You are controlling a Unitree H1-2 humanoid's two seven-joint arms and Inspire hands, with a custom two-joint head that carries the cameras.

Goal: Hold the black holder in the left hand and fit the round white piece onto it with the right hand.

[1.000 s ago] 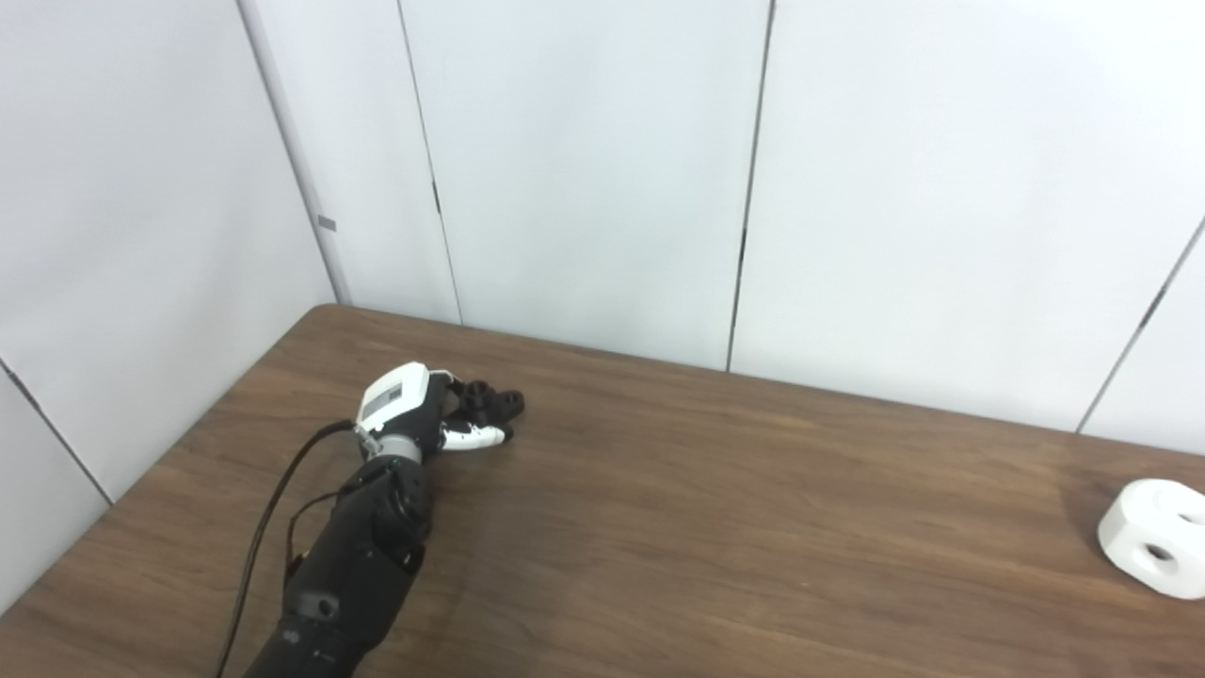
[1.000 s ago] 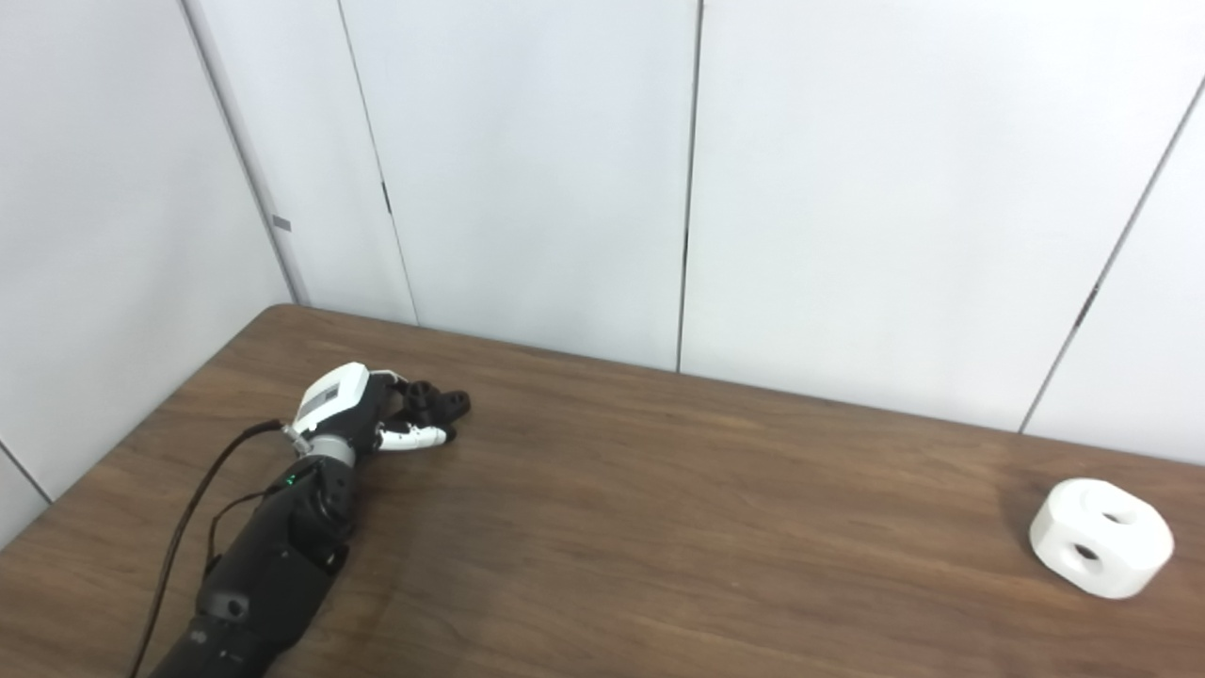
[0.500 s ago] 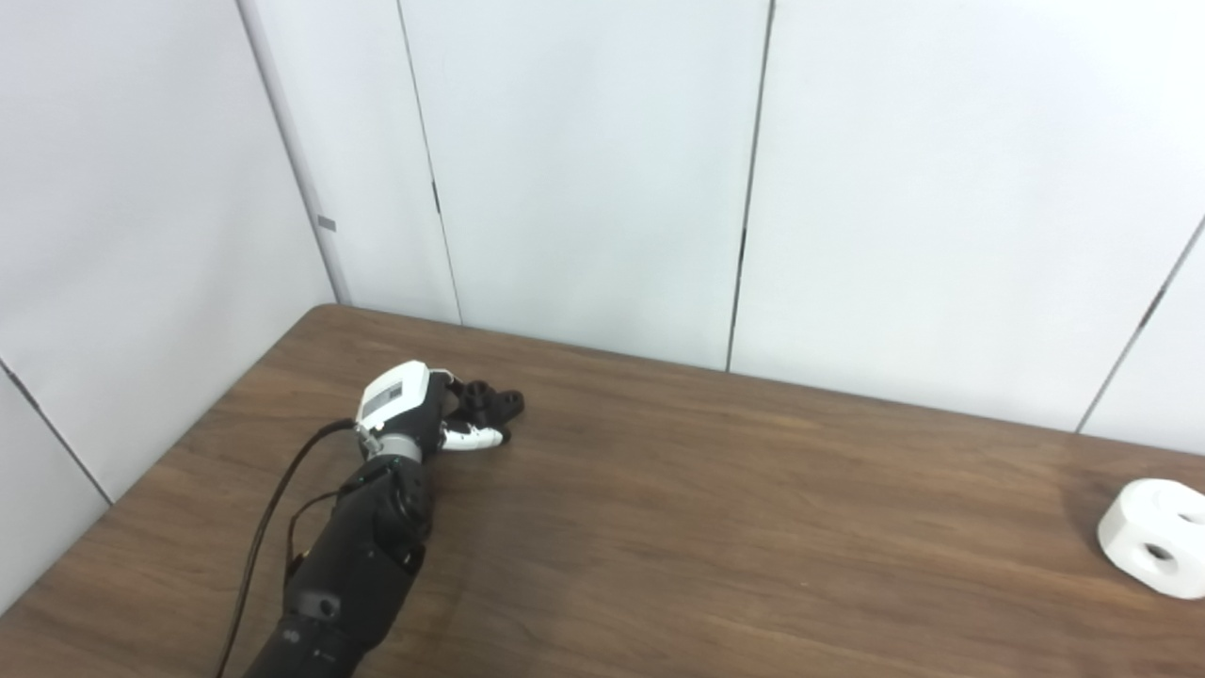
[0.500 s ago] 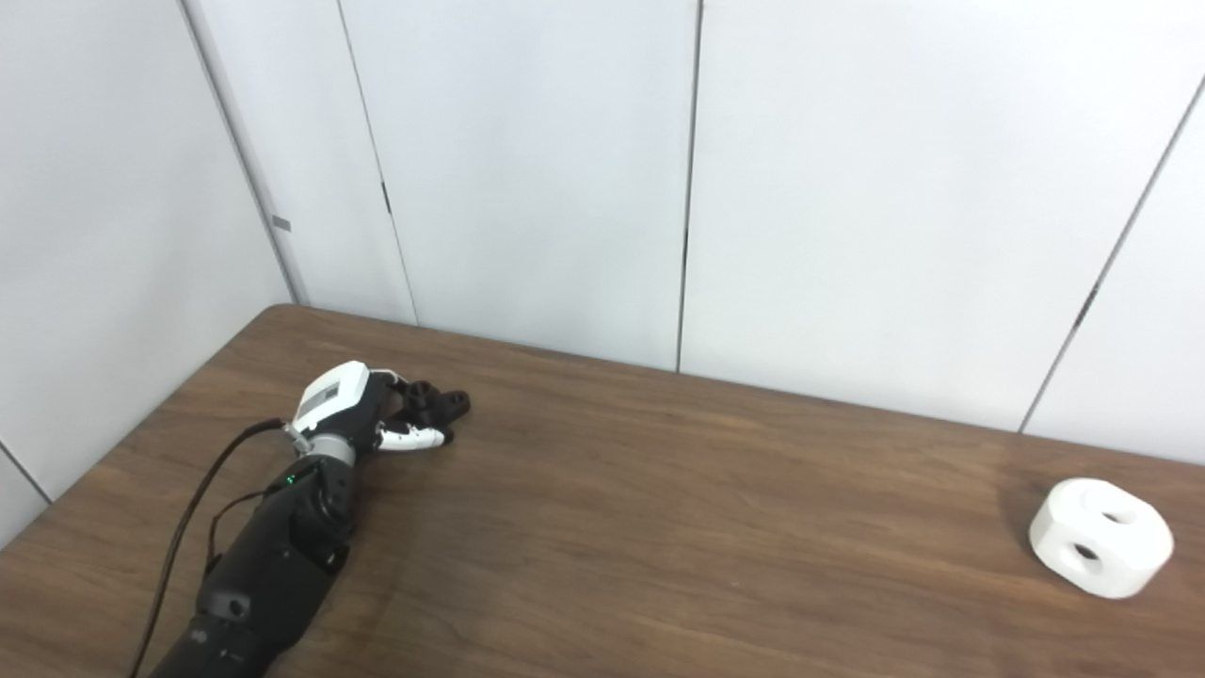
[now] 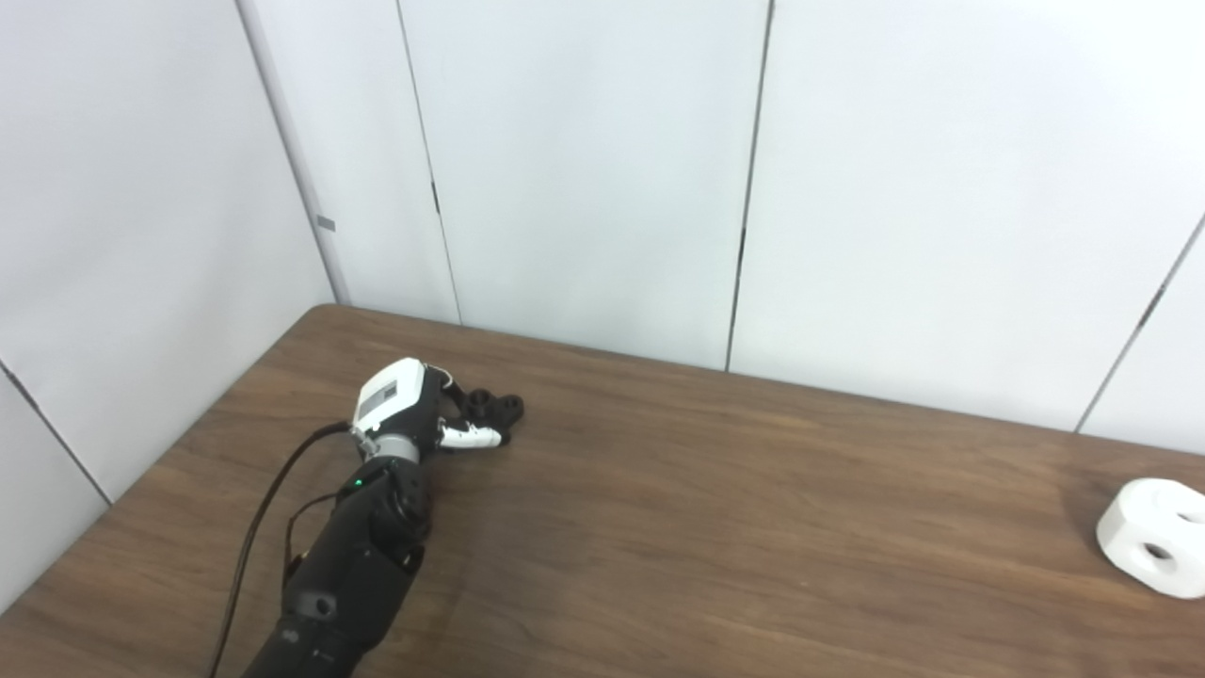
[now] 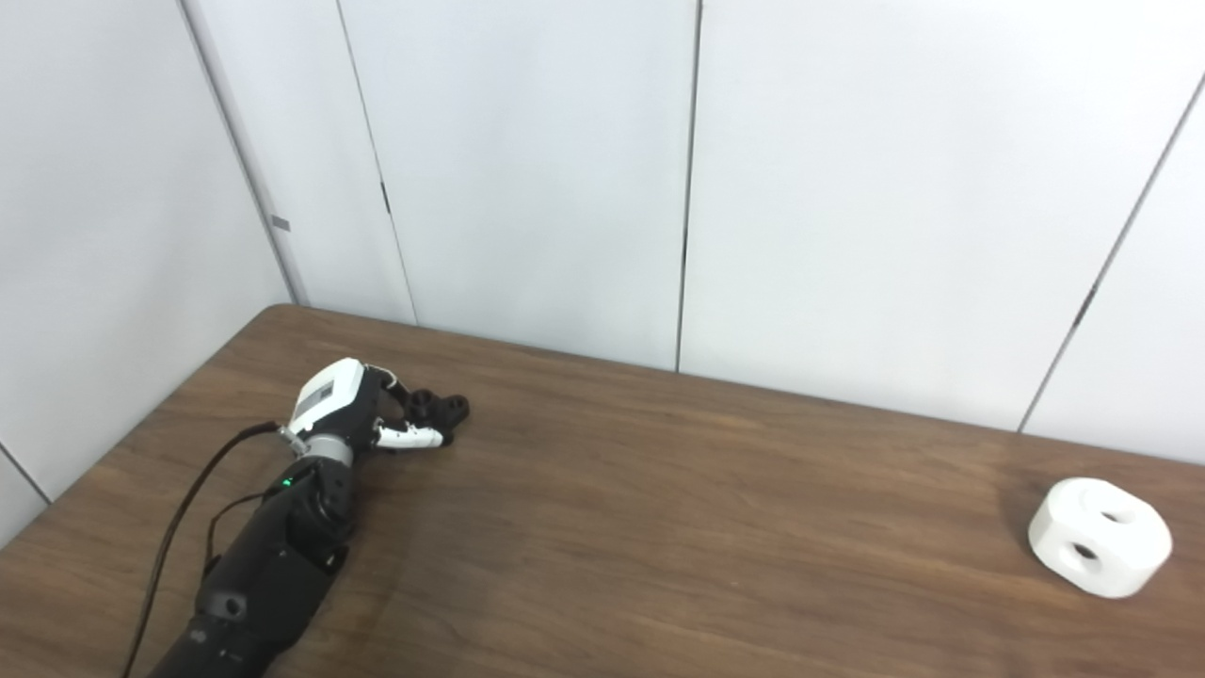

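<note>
The black holder lies on the wooden table at the far left, a small dark piece with round holes. My left hand reaches it from the near side. Its fingers curl over the holder's left end and the white thumb presses in front, so the hand is shut on it while it rests on the table. The round white piece, a thick disc with holes in its top and side, sits alone at the far right. My right hand is out of sight.
White wall panels close off the table at the back and on the left. A black cable runs along my left forearm. Bare wood lies between the holder and the white piece.
My left hand has rolled slightly and tightened around the holder, which has shifted a little towards me. The white piece has not moved.
</note>
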